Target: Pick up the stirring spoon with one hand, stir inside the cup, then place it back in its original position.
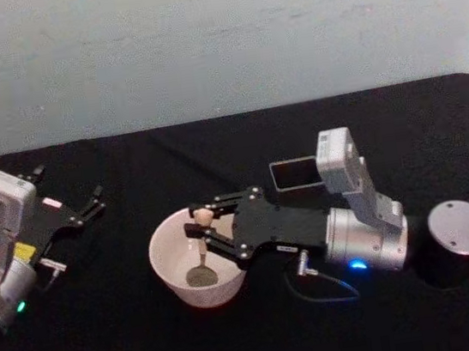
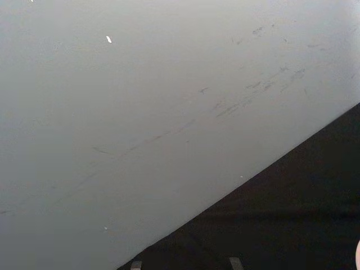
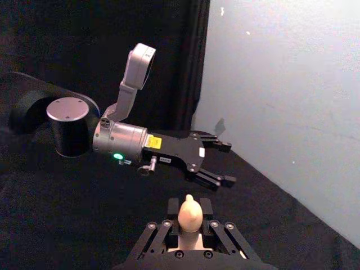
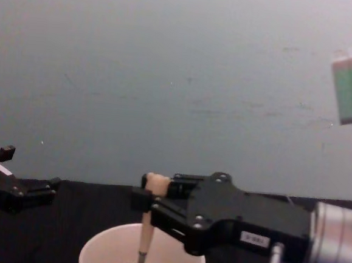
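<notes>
While right jaws grip stirring spoon in cup on black cloth, left jaws gape.

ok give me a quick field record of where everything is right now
right gripper: shut on slim beige bear-topped stirring spoon
spoon: near upright, metal bowl down inside wide round cream-white cup
dark grey square holder: behind right gripper, apart from cup
left gripper: open, parked at left

Grey holder partly behind right arm
</notes>
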`<state>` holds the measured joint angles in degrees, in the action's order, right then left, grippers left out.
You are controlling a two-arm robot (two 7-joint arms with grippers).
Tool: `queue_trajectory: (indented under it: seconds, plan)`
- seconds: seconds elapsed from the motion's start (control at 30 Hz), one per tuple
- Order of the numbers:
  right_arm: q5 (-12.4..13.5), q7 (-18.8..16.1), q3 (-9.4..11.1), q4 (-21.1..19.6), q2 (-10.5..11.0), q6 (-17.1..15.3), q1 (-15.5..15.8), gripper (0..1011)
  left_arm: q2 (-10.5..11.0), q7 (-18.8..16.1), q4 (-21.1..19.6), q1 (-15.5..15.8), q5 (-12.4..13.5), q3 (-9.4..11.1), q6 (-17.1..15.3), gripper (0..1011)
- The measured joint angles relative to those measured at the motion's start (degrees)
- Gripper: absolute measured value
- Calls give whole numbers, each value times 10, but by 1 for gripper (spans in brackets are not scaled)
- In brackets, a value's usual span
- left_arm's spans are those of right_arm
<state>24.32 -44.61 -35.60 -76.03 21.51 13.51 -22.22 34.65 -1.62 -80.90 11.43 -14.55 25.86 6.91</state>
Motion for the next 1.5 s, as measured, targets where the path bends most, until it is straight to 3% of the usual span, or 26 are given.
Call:
queue_trajectory:
  seconds: [0.3,0.57,1.1,1.5]
  plan:
    - [-14,11,-10,49,-30,10,-32,212,0,0,0,0,0,0,0,1001]
    - [-22,26,0,78,-40,17,-48,212,0,0,0,0,0,0,0,1001]
    - [-28,36,19,68,-22,15,-35,212,0,0,0,0,0,0,0,1001]
    - [-12,32,30,15,8,-3,2,212,0,0,0,0,0,0,0,1001]
